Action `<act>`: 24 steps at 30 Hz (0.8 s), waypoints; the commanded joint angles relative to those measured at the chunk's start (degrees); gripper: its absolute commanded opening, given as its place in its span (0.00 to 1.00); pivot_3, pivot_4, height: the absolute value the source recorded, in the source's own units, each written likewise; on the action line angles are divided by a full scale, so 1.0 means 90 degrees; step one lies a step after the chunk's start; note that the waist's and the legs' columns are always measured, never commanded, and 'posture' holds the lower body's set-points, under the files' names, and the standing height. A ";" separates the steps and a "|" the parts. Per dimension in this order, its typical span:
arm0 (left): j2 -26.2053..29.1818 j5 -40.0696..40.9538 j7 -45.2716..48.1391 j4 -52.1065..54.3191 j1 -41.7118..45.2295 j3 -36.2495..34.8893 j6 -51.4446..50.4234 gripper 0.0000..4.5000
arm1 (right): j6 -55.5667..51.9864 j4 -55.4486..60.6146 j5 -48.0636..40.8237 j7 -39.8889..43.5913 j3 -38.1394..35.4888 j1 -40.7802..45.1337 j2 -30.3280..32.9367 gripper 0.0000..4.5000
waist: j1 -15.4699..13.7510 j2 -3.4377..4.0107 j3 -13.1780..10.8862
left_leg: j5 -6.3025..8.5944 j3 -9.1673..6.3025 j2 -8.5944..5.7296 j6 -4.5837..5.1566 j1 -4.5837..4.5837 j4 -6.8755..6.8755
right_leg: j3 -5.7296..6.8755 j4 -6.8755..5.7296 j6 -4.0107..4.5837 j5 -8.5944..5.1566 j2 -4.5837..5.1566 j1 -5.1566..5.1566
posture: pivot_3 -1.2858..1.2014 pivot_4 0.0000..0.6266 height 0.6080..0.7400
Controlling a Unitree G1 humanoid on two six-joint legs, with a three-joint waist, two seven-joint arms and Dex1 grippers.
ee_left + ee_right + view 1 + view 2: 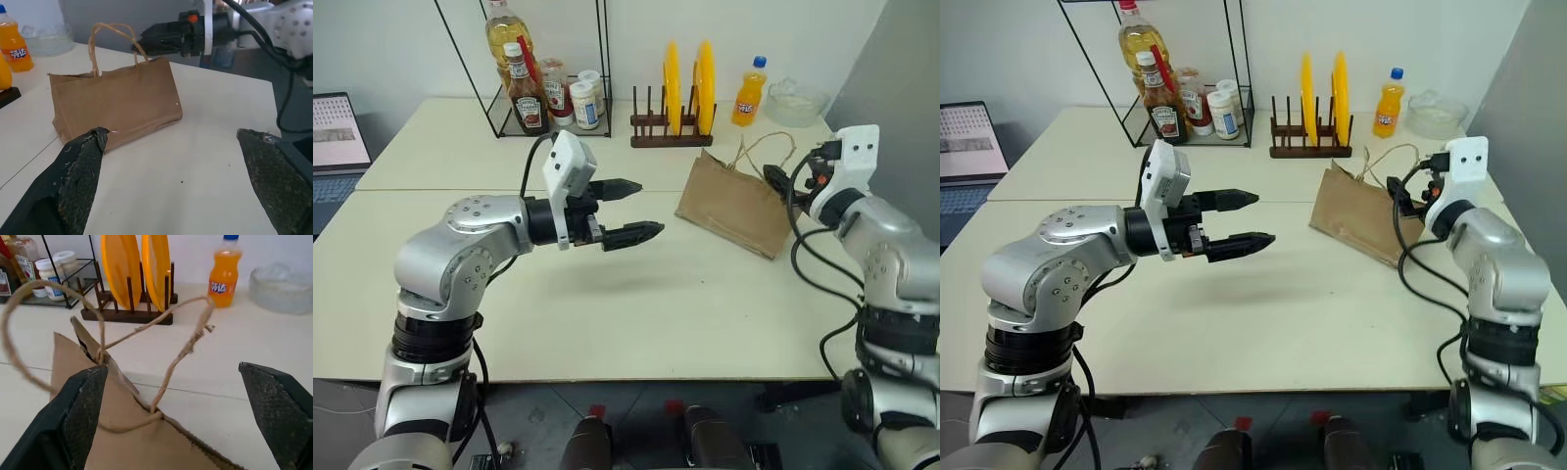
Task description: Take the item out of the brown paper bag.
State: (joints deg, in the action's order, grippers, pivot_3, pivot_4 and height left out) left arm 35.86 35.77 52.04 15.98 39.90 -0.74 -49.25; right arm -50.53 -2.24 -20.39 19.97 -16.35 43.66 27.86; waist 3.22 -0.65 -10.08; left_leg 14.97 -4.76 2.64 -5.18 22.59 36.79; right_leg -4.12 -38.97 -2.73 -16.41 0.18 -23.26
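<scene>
On my far left a laptop (335, 137) sits at the cream worktop's (636, 313) edge. My left gripper (628, 211) hangs above bare surface, fingers wide and empty, aimed at the brown paper bag (734, 204). Behind stand a wire rack (548, 73) with ketchup bottle (526, 93), yellow plates (688, 86), and an orange soda bottle (750, 93). My right gripper (156, 40) hovers beside the bag's twine handles (98, 352), open, empty. I can see the item.
</scene>
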 commanded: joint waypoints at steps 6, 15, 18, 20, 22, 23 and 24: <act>0.0252 0.0012 -0.0087 0.0174 -0.0083 -0.0214 0.0180 1.00 | 0.0174 -0.1098 -0.0189 0.0526 0.0002 0.0962 0.0335 1.00 | 0.0004 0.0001 -0.0043 | 0.0000 0.0000 0.0000 0.0000 0.0007 0.0002 | 0.0000 0.0000 0.0000 0.0000 0.0002 -0.0003 | 0.52 0.24 1.00; 0.0336 0.0181 -0.0378 0.0552 -0.0541 -0.0437 0.0157 1.00 | -0.0421 0.0153 -0.0942 0.0646 -0.0523 0.0479 0.0530 1.00 | -0.0003 0.0000 -0.0052 | 0.0000 -0.0003 -0.0001 0.0000 0.0014 0.0005 | 0.0003 -0.0003 0.0000 0.0001 0.0005 -0.0008 | 0.52 0.24 1.00; 0.0385 0.0248 -0.0398 0.0499 -0.0518 -0.0545 0.0146 1.00 | -0.0585 0.0982 -0.1197 0.0802 -0.0563 -0.0162 0.0694 1.00 | -0.0018 0.0000 -0.0052 | 0.0000 -0.0004 -0.0001 -0.0001 0.0015 0.0007 | 0.0004 -0.0004 0.0000 0.0001 0.0004 -0.0008 | 0.52 0.24 1.00; 0.0408 0.0254 -0.0409 0.0472 -0.0512 -0.0558 0.0169 1.00 | -0.0525 0.1433 -0.1227 0.0862 -0.0485 -0.0597 0.0799 1.00 | -0.0020 0.0000 -0.0052 | 0.0000 -0.0003 -0.0001 -0.0001 0.0015 0.0009 | 0.0003 -0.0003 -0.0001 0.0001 0.0005 -0.0008 | 0.52 0.24 1.00; 0.0417 0.0250 -0.0417 0.0458 -0.0522 -0.0549 0.0200 1.00 | -0.0522 0.1669 -0.1292 0.0781 -0.0464 -0.0857 0.0751 1.00 | -0.0018 -0.0001 -0.0052 | 0.0000 -0.0003 -0.0002 0.0000 0.0015 0.0009 | 0.0003 -0.0003 -0.0002 0.0001 0.0005 -0.0008 | 0.52 0.24 1.00; 0.0413 0.0241 -0.0419 0.0443 -0.0516 -0.0533 0.0215 1.00 | -0.0520 0.1689 -0.1305 0.0687 -0.0487 -0.0916 0.0670 1.00 | -0.0017 -0.0001 -0.0052 | 0.0000 -0.0002 -0.0002 0.0000 0.0014 0.0010 | 0.0002 -0.0004 -0.0002 0.0001 0.0005 -0.0008 | 0.52 0.24 1.00; 0.0407 0.0230 -0.0422 0.0438 -0.0508 -0.0514 0.0229 1.00 | -0.0449 0.1633 -0.1220 0.0593 -0.0456 -0.0974 0.0614 1.00 | 0.0000 -0.0001 -0.0052 | 0.0000 -0.0002 -0.0002 0.0000 0.0013 0.0011 | 0.0002 -0.0004 -0.0003 0.0002 0.0005 -0.0008 | 0.52 0.24 1.00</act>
State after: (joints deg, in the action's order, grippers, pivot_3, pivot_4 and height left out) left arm 39.05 37.30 48.19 18.98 34.65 -4.36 -48.28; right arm -55.59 10.39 -30.63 26.22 -19.45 34.53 33.22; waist 3.22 -0.66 -10.55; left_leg 14.97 -4.77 2.62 -5.19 22.70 36.89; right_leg -4.12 -39.01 -2.77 -16.39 0.21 -23.33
